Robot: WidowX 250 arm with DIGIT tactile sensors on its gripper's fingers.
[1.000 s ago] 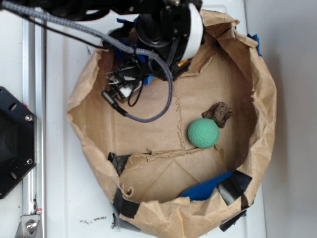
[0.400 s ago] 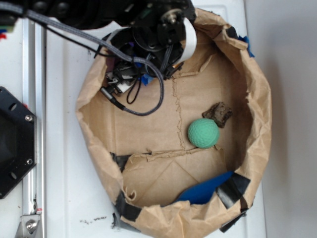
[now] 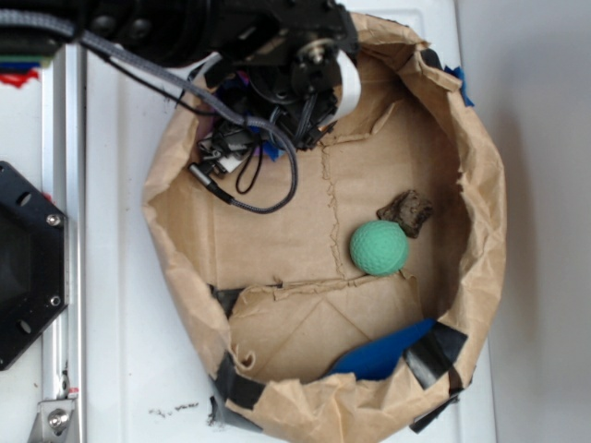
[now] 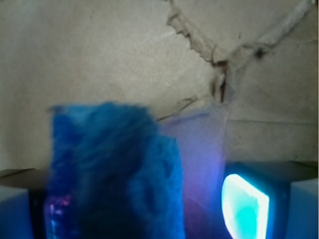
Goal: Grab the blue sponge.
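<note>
Hand (image 3: 268, 148) low over bag's (image 3: 480, 231) corner, around blue sponge (image 4: 119, 174).

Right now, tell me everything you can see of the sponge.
The sponge fills the lower left of the wrist view as a blue, fuzzy, porous block, blurred by closeness. It stands upright right before the camera, its lower part cut off by the frame, with brown paper behind it. A glowing blue pad shows to its right. The claw does not grip it yet. In the exterior view only a blue scrap shows under the arm.
</note>
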